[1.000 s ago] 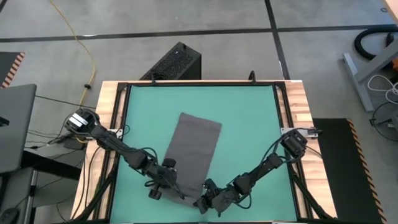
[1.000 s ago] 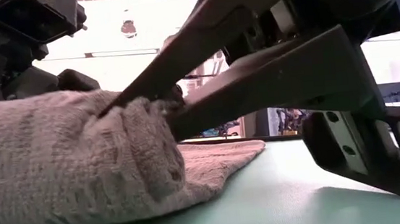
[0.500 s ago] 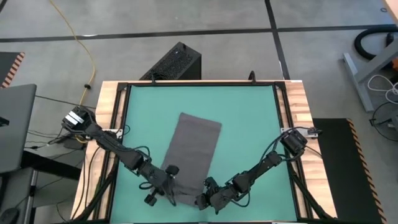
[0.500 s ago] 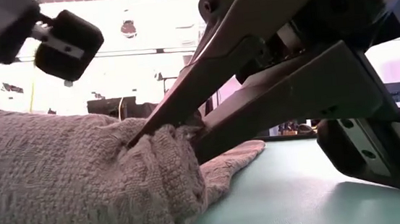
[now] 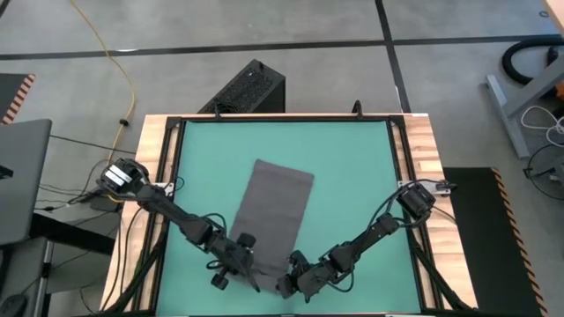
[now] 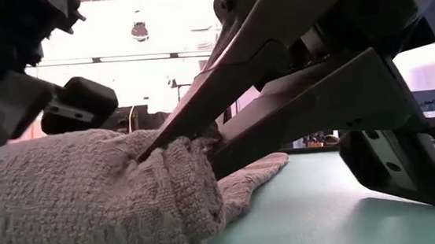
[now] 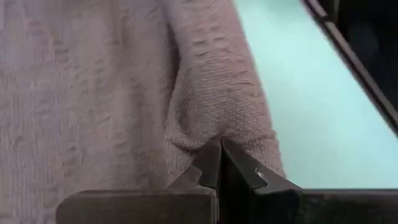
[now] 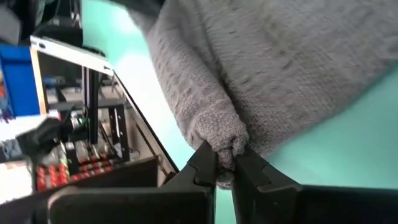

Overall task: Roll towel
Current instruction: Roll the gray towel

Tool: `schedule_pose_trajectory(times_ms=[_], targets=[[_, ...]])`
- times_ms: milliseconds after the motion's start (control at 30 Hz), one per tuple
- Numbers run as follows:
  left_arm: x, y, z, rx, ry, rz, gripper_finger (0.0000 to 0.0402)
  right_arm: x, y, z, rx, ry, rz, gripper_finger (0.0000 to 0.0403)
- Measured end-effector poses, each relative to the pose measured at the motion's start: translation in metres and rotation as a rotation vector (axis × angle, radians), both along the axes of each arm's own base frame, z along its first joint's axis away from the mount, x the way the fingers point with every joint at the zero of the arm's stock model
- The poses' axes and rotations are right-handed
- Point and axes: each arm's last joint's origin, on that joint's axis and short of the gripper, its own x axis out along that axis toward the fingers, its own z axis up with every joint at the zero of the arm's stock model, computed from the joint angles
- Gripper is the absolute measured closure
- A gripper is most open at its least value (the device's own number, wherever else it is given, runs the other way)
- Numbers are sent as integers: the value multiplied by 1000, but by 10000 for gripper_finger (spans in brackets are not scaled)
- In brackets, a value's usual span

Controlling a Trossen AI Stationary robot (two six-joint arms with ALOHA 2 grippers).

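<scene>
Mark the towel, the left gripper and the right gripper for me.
towel (image 5: 280, 204): high view, middle of the flat cloth.
left gripper (image 7: 219, 163): left wrist view, between fingertips pinching the towel's edge.
right gripper (image 8: 225, 163): right wrist view, between fingertips clamped on a bunched corner.

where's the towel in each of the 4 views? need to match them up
High: towel mid-table, near end at both tools.
Low: bulky fold at left, foreground.
Left wrist: fills left and centre.
Right wrist: upper centre-right.
Shared landmark: right tool pinching the near corner, also in low view.
</scene>
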Motion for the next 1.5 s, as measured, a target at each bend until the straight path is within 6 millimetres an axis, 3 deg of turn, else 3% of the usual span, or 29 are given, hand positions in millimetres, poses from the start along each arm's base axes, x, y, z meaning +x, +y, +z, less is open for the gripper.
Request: schedule_pose_trajectory(times_ms=[433, 600, 933, 1033, 1167, 1267, 1367, 1500], targets=[[0, 10, -4, 47, 52, 48, 401, 7, -8, 7, -1, -24, 69, 265], [0, 10, -4, 40, 53, 53, 401, 0, -18, 32, -77, 26, 81, 237], [8, 25, -4, 7, 79, 146, 401, -26, -31, 82, -257, 116, 216, 239], [12, 31, -4, -13, 90, 161, 401, -32, -25, 96, -380, 31, 279, 239], [14, 37, -4, -39, 107, 168, 401, -33, 1, 96, -715, -179, 473, 239], [15, 40, -4, -59, 119, 163, 401, -34, 19, 82, -982, -277, 624, 239], [16, 42, -4, -73, 128, 162, 401, -36, 28, 62, -1184, -267, 732, 239], [16, 42, -4, -86, 137, 162, 401, -30, 30, 49, -1344, -215, 719, 239]])
